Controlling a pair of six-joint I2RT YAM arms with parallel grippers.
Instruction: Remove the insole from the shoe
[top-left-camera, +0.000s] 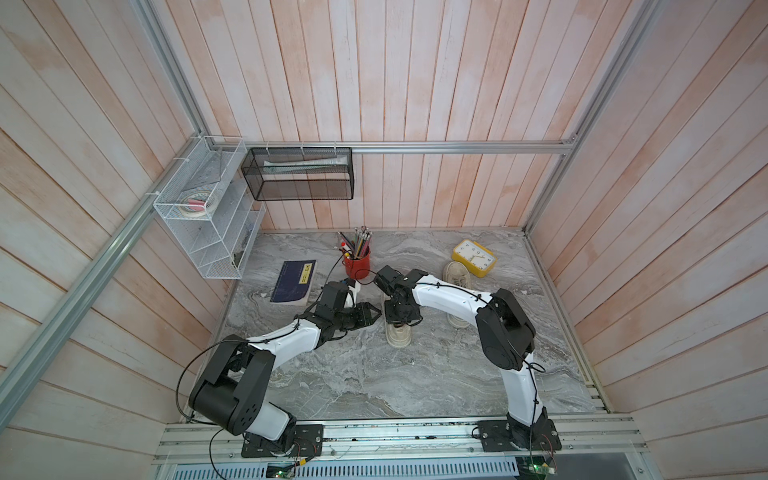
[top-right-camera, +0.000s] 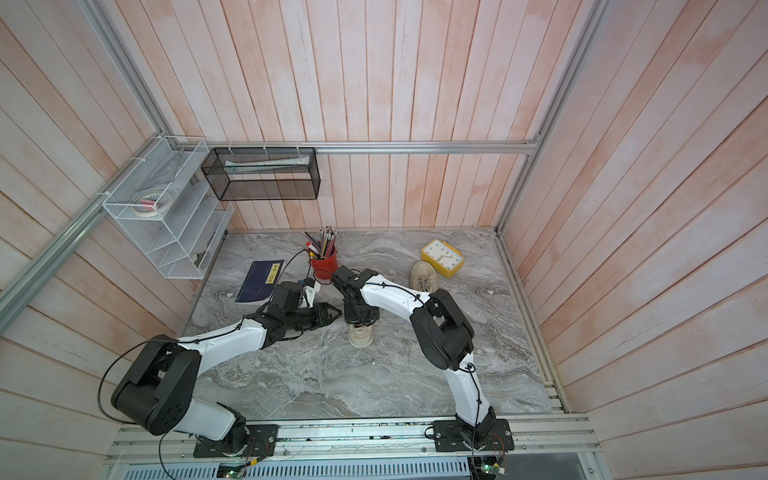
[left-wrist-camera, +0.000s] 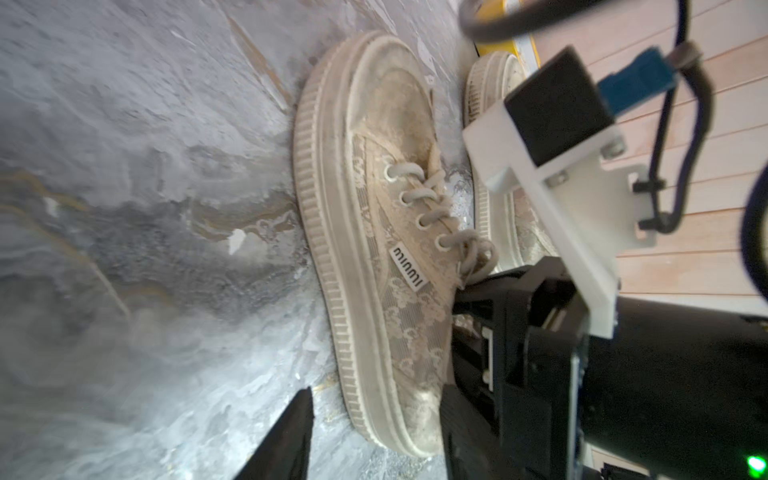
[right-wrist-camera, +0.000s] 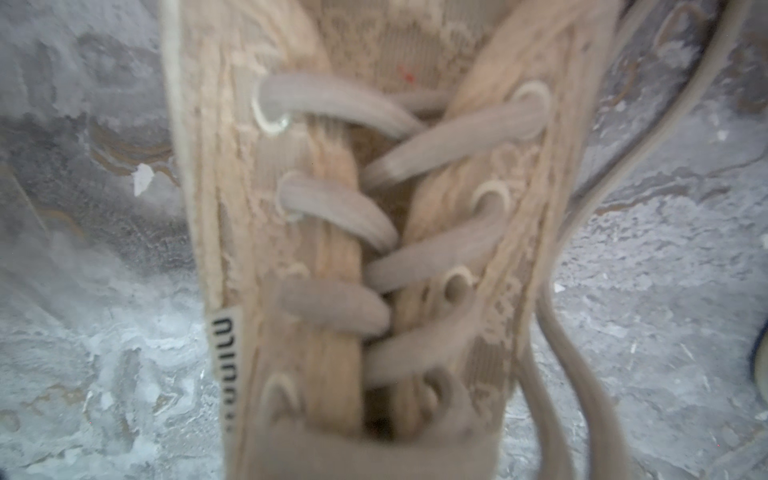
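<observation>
Beige lace platform sneaker (top-left-camera: 399, 337) mid-table, long axis front to back, heel toward the robot's base.
Right gripper (top-left-camera: 400, 319) pressed together over its heel opening; left gripper (top-left-camera: 377, 315) spread just beside; grey marble tabletop (top-left-camera: 374, 382) bare beyond the heel.

In both top views the light is bright, even and diffuse. The worktop (top-left-camera: 415, 374) shows only soft, weak shadows just under the arms (top-left-camera: 449, 299), so the light falls from above. The middle of the scene is sharp. Toward the edges the wide lens bends and fans the wall planks (top-left-camera: 104, 124) and the rails (top-left-camera: 415, 146).

In the left wrist view the shoe (left-wrist-camera: 374, 232) is quite sharp in its middle part. The worktop nearest the camera is smeared, and the left fingers (left-wrist-camera: 286, 440) are dark and out of focus. A green lamp (left-wrist-camera: 756, 463) glows as a blurred spot.

The right wrist view is very close. The laces (right-wrist-camera: 332, 307) and fabric are all soft, and the worktop looks pale and washed.
</observation>
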